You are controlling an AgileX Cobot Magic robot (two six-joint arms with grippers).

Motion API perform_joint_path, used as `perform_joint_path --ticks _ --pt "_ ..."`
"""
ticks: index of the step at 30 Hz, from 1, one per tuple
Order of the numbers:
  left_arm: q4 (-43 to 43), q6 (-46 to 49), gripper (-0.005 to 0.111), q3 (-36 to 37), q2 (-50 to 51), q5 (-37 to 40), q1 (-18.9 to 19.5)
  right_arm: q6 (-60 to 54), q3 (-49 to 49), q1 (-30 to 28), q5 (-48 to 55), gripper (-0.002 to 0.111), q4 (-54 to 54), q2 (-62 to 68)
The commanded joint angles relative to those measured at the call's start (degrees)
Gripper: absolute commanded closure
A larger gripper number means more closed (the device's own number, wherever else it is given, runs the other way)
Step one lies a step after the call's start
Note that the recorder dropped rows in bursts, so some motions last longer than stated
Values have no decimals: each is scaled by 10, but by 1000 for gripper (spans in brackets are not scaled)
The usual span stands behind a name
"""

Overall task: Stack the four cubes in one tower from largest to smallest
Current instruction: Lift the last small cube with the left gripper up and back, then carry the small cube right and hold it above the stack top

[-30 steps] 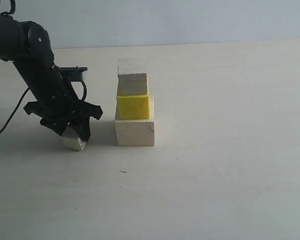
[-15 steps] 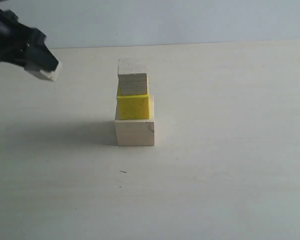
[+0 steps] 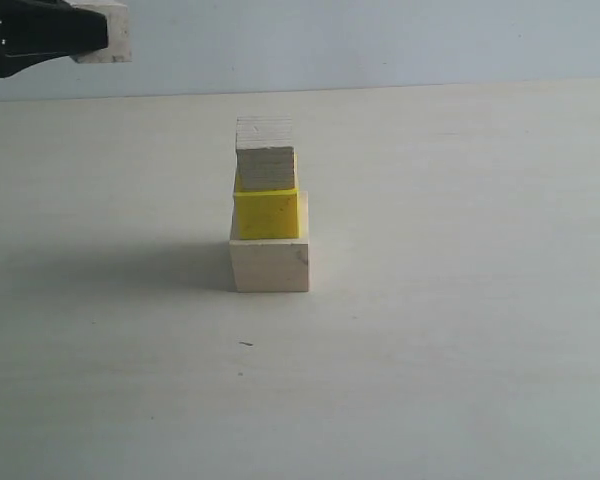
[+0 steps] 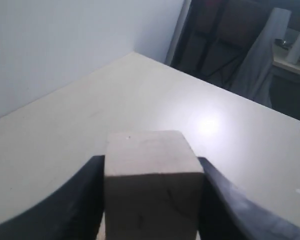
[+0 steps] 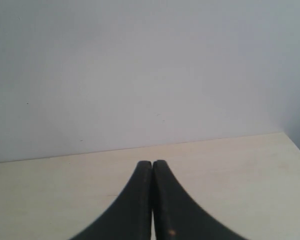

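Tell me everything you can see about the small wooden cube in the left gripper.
The small pale wood cube is bare and smooth-faced, with faint dark marks and slightly rounded corners. It is clamped between the left gripper's two black fingers, which press its opposite sides. It hangs in the air, clear of the table, above and left of the three-cube stack.
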Motion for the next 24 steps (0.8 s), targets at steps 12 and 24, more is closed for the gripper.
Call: perform_joint_path --ticks 12,24 --pt "-71 190 107 -27 92 4 -88 -6 3 -2 -7 108 11 -1" --pt "-15 180 107 -142 184 4 -140 -6 3 -2 -7 108 11 -1"
